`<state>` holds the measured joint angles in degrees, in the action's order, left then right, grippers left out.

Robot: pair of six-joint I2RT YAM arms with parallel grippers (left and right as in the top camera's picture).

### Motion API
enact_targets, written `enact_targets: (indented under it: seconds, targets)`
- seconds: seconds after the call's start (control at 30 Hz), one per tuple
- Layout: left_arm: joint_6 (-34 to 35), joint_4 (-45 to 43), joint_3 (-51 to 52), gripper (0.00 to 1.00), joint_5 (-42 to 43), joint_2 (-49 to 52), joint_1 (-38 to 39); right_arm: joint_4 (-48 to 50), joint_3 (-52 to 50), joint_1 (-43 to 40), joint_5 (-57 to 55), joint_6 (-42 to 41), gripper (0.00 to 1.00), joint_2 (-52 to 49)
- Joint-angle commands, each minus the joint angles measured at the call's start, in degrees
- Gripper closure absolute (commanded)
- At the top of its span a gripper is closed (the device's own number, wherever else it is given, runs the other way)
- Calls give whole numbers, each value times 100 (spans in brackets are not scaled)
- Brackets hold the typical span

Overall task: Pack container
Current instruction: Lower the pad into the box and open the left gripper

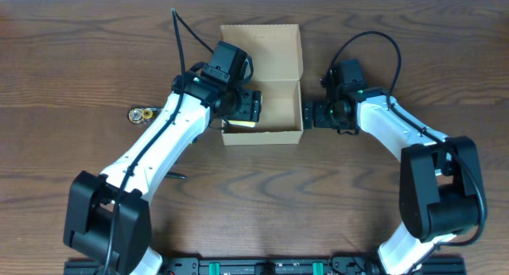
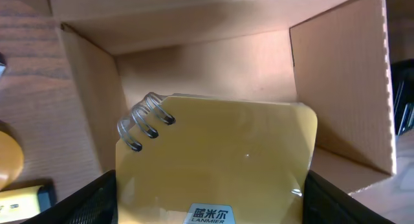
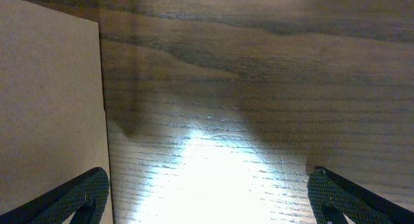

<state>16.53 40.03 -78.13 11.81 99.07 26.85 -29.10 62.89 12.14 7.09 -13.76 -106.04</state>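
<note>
The tan cardboard container (image 1: 274, 108) stands open at the middle of the table, its flap lid (image 1: 262, 51) folded back. My left gripper (image 1: 242, 108) is over its left part, shut on a yellow spiral-bound notepad (image 2: 213, 159) that hangs inside the box (image 2: 194, 62). The pad's metal rings (image 2: 145, 120) are at its upper left. My right gripper (image 1: 312, 114) is open and empty just outside the container's right wall (image 3: 48, 107), with bare wood between its fingers (image 3: 207, 198).
A small gold-coloured item (image 1: 143, 113) lies on the table to the left of the box. A yellow and black object (image 2: 22, 195) lies outside the box's left wall. A thin dark item (image 1: 176, 176) lies near the left arm.
</note>
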Motion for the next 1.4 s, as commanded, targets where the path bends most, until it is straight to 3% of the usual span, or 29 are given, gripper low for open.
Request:
enact_targets:
  seconds: [0.0,0.6,0.87,1.37]
  targets:
    - [282,-46,35,40,-42,118,24,-4,-13,-39,24,74,1,-7]
    - [1078,-170,35,39,-343,555,146,-4,-13,-39,24,74,1,-7]
    - [1086,-83,35,38,-391,555,151,-4,-13,-39,24,74,1,-7]
    - [1027,-87,35,15,-358,555,243,-4,-13,-39,24,74,1,-7]
